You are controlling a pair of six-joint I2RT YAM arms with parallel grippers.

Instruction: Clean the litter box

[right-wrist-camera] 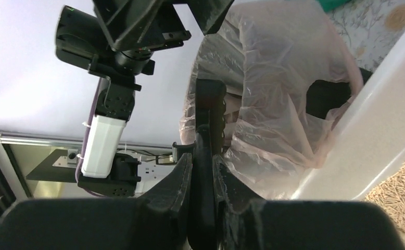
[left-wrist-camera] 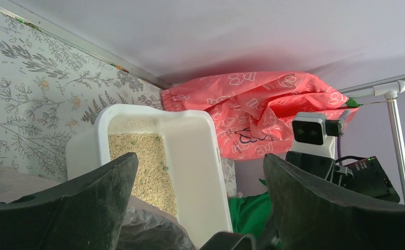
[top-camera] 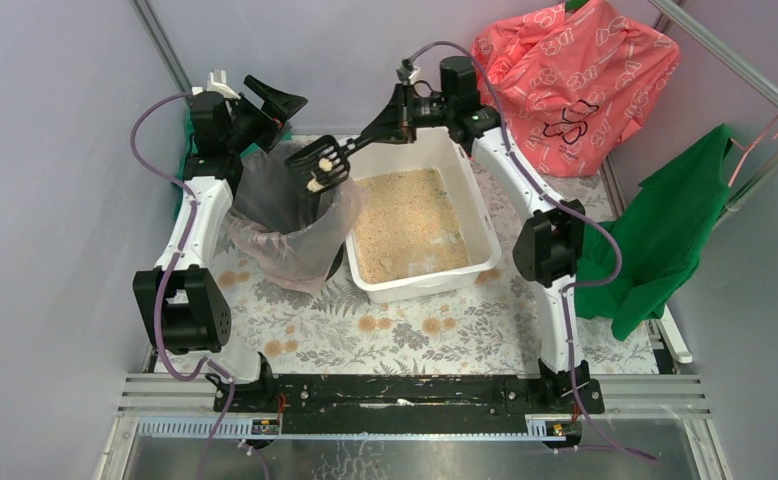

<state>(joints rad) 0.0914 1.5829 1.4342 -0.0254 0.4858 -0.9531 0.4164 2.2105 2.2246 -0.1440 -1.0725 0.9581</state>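
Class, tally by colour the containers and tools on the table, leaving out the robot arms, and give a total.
White: 1, the litter box
Black: 2, the bag-lined bin and the scoop
Total: 3

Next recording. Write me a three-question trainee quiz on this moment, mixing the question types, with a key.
1. True or false: the right gripper has its fingers shut on the handle of the black slotted plastic scoop.
2. Multiple choice: the scoop's head, carrying pale clumps, hangs over
A) the round black bin lined with a clear plastic bag
B) the white rectangular plastic litter box
C) the green cloth
3. Fill in: the left gripper, at the bin's far side, holds nothing and its fingers are ___.

Key: 1 true; 2 A; 3 open.
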